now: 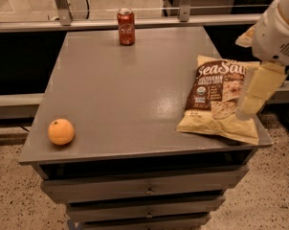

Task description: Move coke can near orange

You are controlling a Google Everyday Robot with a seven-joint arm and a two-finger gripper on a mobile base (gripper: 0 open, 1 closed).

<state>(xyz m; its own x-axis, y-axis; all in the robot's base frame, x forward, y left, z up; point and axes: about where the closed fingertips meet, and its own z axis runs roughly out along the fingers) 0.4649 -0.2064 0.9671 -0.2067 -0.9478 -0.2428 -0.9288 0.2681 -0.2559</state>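
Observation:
The coke can [126, 27], red with white script and a silver top, stands upright at the far edge of the grey table [116, 95], a little left of its middle. The orange [61, 132] lies at the near left corner of the table, far from the can. My gripper [245, 110] hangs from the white arm [278, 30] at the right side of the view. It points down over the right edge of a chip bag, far from both the can and the orange, and it holds nothing that I can see.
A yellow and brown Sea Salt chip bag [218, 99] lies flat on the near right part of the table. Drawers [144, 188] sit under the tabletop. A metal rail [135, 22] runs behind the table's far edge.

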